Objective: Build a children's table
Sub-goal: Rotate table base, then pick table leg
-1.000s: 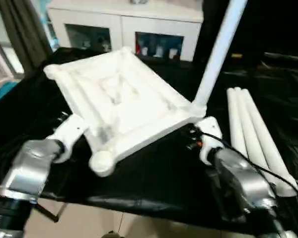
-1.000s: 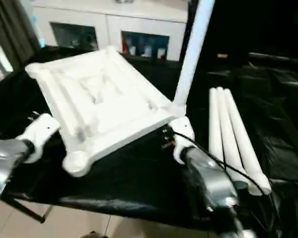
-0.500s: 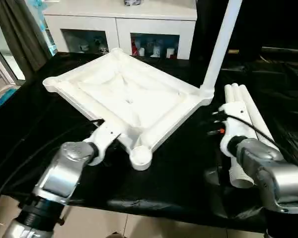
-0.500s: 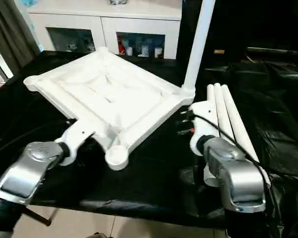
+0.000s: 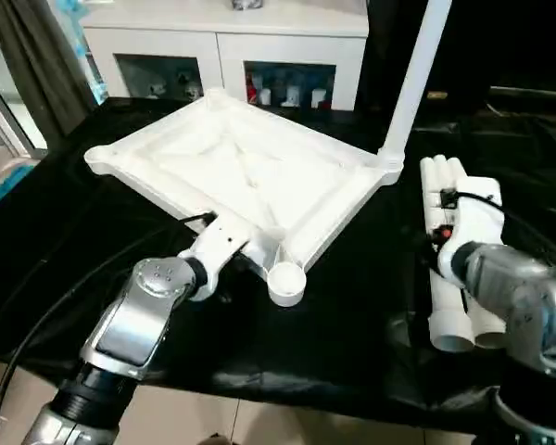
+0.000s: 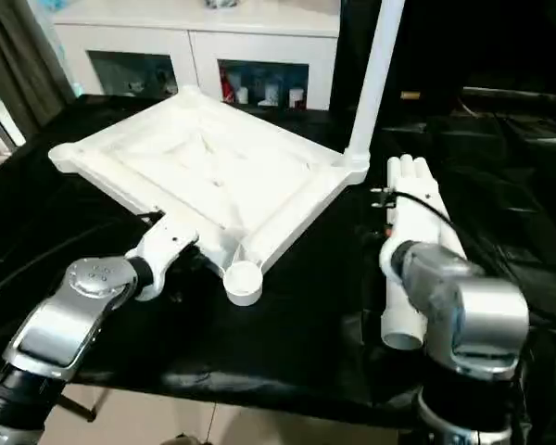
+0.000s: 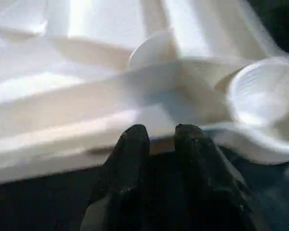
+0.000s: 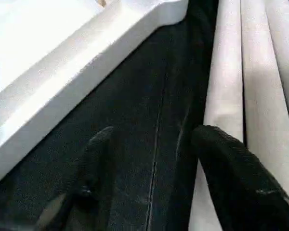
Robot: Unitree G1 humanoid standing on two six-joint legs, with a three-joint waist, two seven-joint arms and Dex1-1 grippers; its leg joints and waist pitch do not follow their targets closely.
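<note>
The children's table's white tabletop [image 5: 250, 176] lies underside up on the black cloth. One white leg [image 5: 412, 74] stands upright in its far right corner socket. My left gripper [image 7: 161, 137] is at the near rim beside the empty corner socket [image 5: 285, 281], its black fingers [image 7: 132, 144] close together and shut on the rim's edge. Three loose legs [image 5: 454, 315] lie side by side to the right. My right gripper [image 8: 154, 139] hovers open over the cloth between the tabletop's edge and these legs [image 8: 260, 72], one finger [image 8: 221, 149] overlapping the nearest leg.
A white cabinet with glass doors [image 5: 222, 56] stands behind the work table. The black cloth [image 5: 352, 324] runs to the front edge, with pale floor below. A dark curtain [image 5: 37, 56] hangs at the far left. A black cable [image 5: 37, 315] trails along my left arm.
The tabletop has turned counterclockwise, its near corner swinging right with my left gripper. My right gripper left the upright leg's corner, moved over beside the loose legs and opened.
</note>
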